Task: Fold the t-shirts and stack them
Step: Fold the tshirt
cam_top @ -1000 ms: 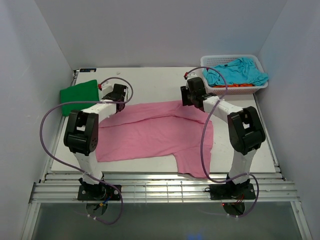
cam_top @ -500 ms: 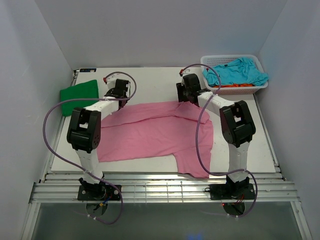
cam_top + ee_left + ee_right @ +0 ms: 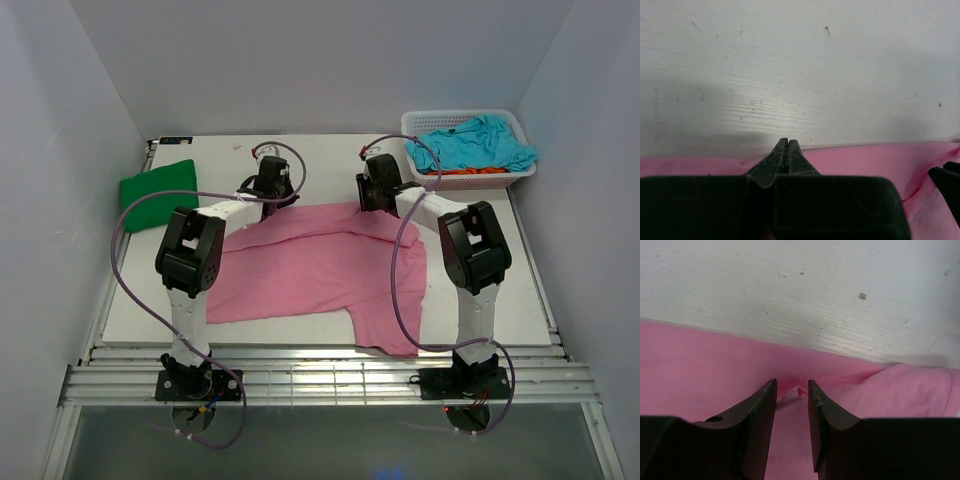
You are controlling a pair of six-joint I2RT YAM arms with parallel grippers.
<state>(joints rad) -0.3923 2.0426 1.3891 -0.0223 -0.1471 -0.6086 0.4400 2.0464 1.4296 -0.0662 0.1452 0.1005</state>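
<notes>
A large pink t-shirt lies spread flat in the middle of the table. My left gripper is at its far edge, left of centre. In the left wrist view its jaws are pressed shut, tips just past the pink edge, with no cloth showing between them. My right gripper is at the far edge, right of centre. It is open, with a small raised fold of pink cloth between its fingers. A folded green t-shirt lies at the far left. Turquoise and orange t-shirts lie in the basket.
A white mesh basket stands at the far right corner. The white table is bare beyond the shirt. Purple cables loop off both arms. White walls close in the left, right and back.
My left gripper has moved right along the shirt's far edge, away from the green shirt. My right gripper has moved slightly down. The pink shirt lies much as before.
</notes>
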